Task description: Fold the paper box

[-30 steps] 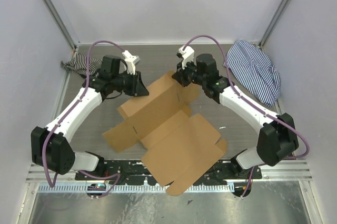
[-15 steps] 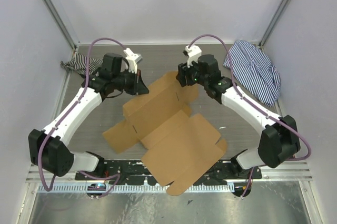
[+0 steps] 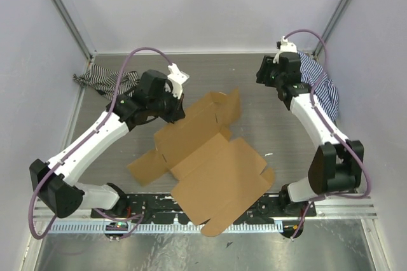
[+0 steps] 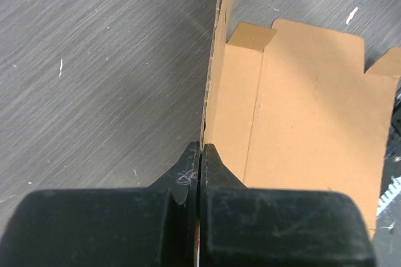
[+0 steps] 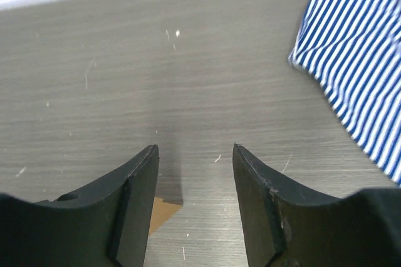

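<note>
The paper box point(image 3: 213, 166) is a brown cardboard sheet lying partly folded in the middle of the table, with its far wall point(image 3: 219, 109) raised. My left gripper point(image 3: 180, 113) is shut on the upright left edge of that far part. In the left wrist view the jaws point(image 4: 199, 148) meet with the thin cardboard edge point(image 4: 216, 60) between them, and the box's inner face point(image 4: 301, 104) lies to their right. My right gripper point(image 3: 262, 75) is open and holds nothing, apart from the box at the back right. Its fingers point(image 5: 195, 151) hover over bare table, with a box corner point(image 5: 161, 210) at the lower left.
A blue-and-white striped cloth point(image 3: 325, 96) lies at the back right, close to my right gripper, and shows as striped cloth point(image 5: 357, 60) in the right wrist view. A darker striped cloth point(image 3: 102, 80) lies at the back left. Walls enclose the table on three sides.
My right gripper has let go of the box's far wall, opened and pulled back to the right toward the striped cloth. My left gripper closed on the box's left edge and shifted slightly right.
</note>
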You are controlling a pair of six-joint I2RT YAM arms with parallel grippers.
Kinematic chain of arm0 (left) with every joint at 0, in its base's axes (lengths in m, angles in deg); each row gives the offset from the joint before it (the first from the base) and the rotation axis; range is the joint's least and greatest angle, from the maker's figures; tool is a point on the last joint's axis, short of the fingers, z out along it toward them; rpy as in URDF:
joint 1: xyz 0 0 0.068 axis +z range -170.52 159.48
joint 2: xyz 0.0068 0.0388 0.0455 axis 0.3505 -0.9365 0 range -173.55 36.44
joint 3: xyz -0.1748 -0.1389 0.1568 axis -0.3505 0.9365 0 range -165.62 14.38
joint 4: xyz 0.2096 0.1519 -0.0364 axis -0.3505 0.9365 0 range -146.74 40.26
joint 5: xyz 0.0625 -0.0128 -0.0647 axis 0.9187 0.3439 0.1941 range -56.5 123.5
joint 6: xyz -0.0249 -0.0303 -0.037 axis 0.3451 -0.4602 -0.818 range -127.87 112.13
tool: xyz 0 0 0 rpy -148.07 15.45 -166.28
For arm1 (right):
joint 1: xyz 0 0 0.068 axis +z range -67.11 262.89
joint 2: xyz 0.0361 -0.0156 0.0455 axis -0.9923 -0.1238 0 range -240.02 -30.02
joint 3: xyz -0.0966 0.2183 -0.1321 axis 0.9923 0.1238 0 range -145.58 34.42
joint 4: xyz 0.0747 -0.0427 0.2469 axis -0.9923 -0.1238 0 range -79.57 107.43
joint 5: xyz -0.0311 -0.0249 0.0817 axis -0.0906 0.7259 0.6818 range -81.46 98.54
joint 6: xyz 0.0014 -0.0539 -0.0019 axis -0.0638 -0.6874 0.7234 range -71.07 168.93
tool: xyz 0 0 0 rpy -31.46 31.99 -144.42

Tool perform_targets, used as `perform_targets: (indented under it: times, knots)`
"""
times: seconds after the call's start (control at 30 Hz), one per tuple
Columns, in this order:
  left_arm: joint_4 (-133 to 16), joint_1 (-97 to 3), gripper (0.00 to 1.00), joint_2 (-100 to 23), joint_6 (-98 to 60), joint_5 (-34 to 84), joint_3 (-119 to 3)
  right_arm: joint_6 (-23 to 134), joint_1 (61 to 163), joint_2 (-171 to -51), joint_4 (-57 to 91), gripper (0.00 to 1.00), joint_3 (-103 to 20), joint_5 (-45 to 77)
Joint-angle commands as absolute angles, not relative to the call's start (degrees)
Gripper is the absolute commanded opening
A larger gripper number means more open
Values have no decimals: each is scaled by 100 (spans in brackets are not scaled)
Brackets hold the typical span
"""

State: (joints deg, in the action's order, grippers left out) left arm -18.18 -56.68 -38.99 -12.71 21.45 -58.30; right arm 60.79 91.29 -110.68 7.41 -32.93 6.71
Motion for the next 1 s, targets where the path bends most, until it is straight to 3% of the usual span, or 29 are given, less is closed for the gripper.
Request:
perform_targets:
  times: [0.0,0.23,0.7,0.97]
  knots:
    - [-1250,-6086,0,-3865,-837,2741,-6003,6313,9081,-11718,491,55,-3606,1572]
    - [-975,-6768,0,-4068,-363,3713,-6213,6233,9086,-12281,526,54,-3774,2142]
    - [-291,-8148,0,-4774,190,6291,-6418,5890,9046,-12804,484,53,-3940,2042]
    - [-352,-8934,0,-5039,546,7954,-6275,5904,8979,-12968,941,50,-3940,3329]
